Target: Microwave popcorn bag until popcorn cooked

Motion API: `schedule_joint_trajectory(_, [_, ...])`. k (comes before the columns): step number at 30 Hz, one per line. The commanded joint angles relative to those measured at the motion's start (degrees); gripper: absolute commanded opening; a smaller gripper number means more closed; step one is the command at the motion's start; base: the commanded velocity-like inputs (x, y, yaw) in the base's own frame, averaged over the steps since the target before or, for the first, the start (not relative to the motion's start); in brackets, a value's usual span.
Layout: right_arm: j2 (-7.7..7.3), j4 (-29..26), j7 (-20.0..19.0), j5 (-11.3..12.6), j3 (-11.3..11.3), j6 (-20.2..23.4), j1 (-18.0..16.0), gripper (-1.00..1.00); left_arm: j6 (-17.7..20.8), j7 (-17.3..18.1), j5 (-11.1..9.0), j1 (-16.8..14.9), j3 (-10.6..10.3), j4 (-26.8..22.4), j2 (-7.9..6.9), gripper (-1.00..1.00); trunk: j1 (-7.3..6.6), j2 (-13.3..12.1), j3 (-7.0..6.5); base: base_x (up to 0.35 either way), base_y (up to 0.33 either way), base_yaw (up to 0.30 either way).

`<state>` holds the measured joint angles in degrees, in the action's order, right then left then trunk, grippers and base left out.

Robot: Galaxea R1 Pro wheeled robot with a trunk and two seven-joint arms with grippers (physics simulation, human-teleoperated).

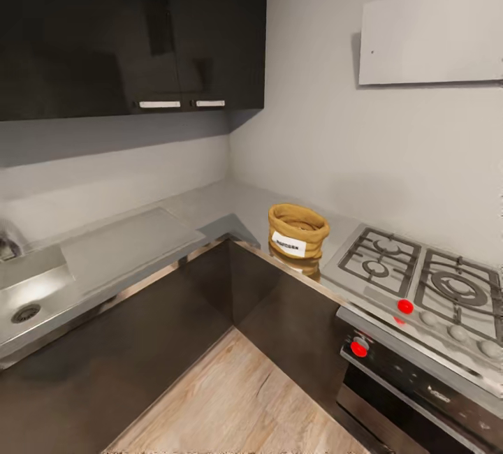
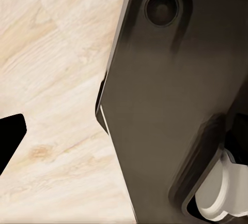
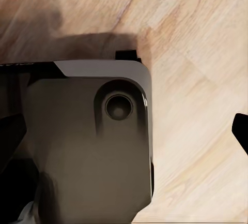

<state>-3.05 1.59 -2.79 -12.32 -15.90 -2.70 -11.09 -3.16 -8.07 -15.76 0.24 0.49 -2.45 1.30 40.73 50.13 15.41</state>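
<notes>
The popcorn bag (image 1: 298,230), a squat tan sack with a rolled rim and a white label, stands upright on the grey steel countertop (image 1: 133,241), near the inner corner and just left of the gas hob. The microwave is out of view. Both arms hang low. In the left wrist view one dark fingertip (image 2: 10,136) juts over the wood floor beside the robot's dark base (image 2: 170,100). The right wrist view likewise has a single dark fingertip (image 3: 241,131) over the floor beside the base (image 3: 88,146). Nothing is seen in either gripper.
A gas hob (image 1: 419,279) with red knobs sits right of the bag, above a steel oven (image 1: 419,391). A sink (image 1: 28,300) lies at the far left. Dark wall cabinets (image 1: 126,28) hang overhead. Light wood floor (image 1: 237,398) fills the corner between the lower cabinets.
</notes>
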Motion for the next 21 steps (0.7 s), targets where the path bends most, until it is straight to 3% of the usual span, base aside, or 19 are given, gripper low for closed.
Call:
schedule_joint_trajectory(1, [-0.03,0.17,-0.11,-0.51,-0.48,-0.28,-0.07,1.00,-0.09,-0.13,-0.24,0.03,-0.01,-0.10,0.02,1.00,-0.02,0.06,0.16,-0.125,0.000,0.000])
schedule_joint_trajectory(21, [-0.03,0.17,-0.11,-0.51,-0.49,-0.28,-0.07,1.00,-0.09,-0.11,-0.24,0.03,-0.05,-0.09,0.02,1.00,-0.02,0.06,2.01,-0.008,0.000,0.000])
